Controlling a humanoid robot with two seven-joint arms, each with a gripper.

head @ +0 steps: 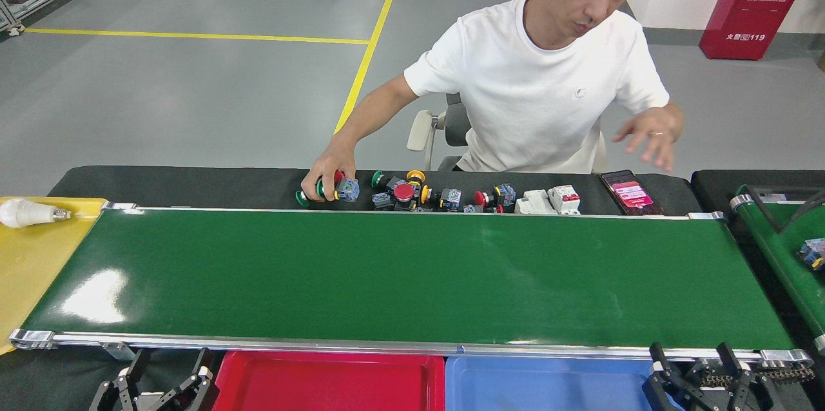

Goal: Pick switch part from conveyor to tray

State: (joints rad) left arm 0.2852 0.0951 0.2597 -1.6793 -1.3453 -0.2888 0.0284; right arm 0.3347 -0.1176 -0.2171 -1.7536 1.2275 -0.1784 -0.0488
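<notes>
Stretching across the head view, the conveyor (412,276) is seen with its green belt bare, while the switch parts (412,195) are lined up on the black strip just beyond its far rail, one green-capped part (335,191) being gripped by a person's hand (329,172). The red tray (329,382) is set just below the near rail, beside a blue tray (548,385). The left gripper (164,380) and right gripper (699,366) are held spread apart with nothing between the fingers, near the bottom edge
</notes>
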